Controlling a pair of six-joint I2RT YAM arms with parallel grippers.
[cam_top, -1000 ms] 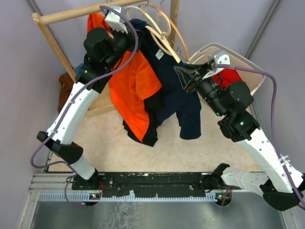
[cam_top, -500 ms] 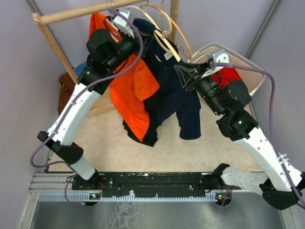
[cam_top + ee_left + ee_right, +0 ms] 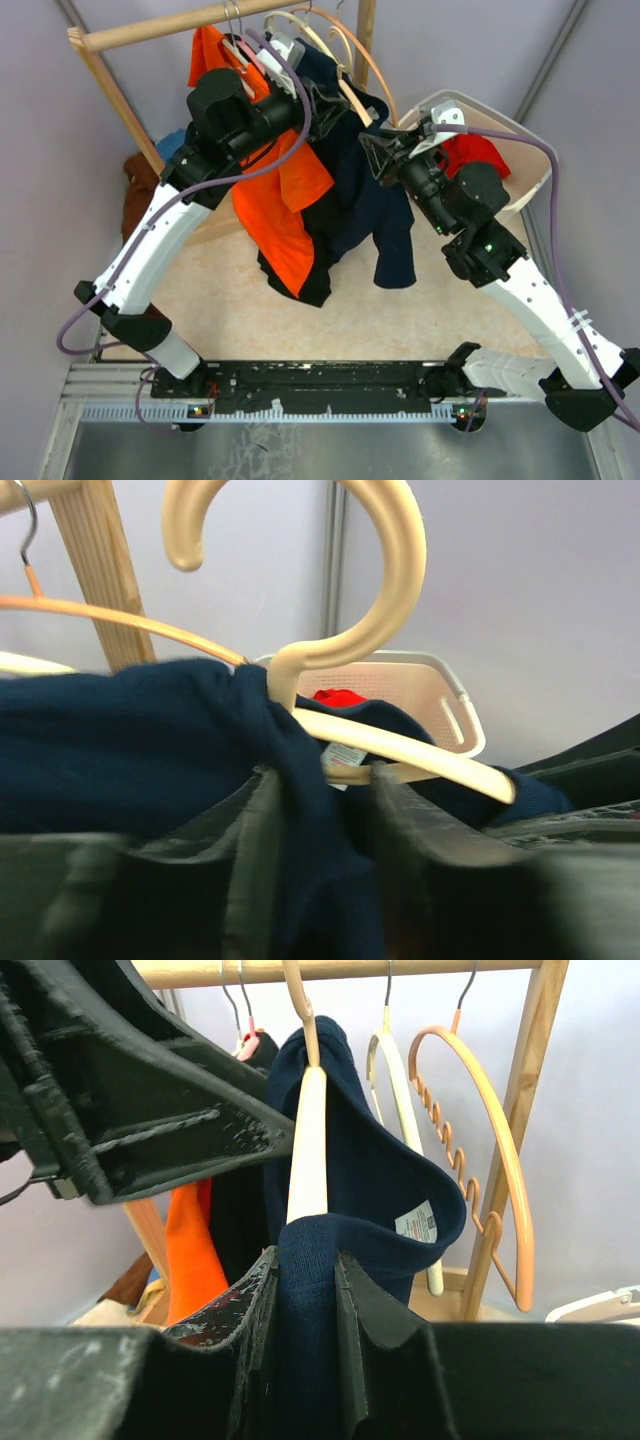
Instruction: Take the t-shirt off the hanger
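Note:
A navy t-shirt (image 3: 385,215) hangs on a cream hanger (image 3: 352,98) held off the wooden rod (image 3: 140,30). My left gripper (image 3: 335,105) is at the hanger's shoulder. In the left wrist view it (image 3: 320,790) is open around navy fabric (image 3: 120,740) just below the cream hanger (image 3: 400,750), whose hook curls overhead. My right gripper (image 3: 368,150) is shut on the shirt's collar edge. In the right wrist view it (image 3: 305,1270) pinches a fold of navy cloth (image 3: 380,1160) under the hanger's arm (image 3: 307,1150). The left gripper's black fingers (image 3: 180,1100) show at upper left.
An orange t-shirt (image 3: 275,200) and a black garment hang left of the navy one. Bare cream and orange hangers (image 3: 490,1140) hang to the right by the rack's wooden post. A white basket (image 3: 440,100) with a red cloth (image 3: 470,150) stands at right. Brown cloth (image 3: 135,190) lies behind the left arm.
My left arm has swung right along the rod from the navy shirt's shoulder towards the middle of its hanger. My right gripper has barely moved and still holds the collar.

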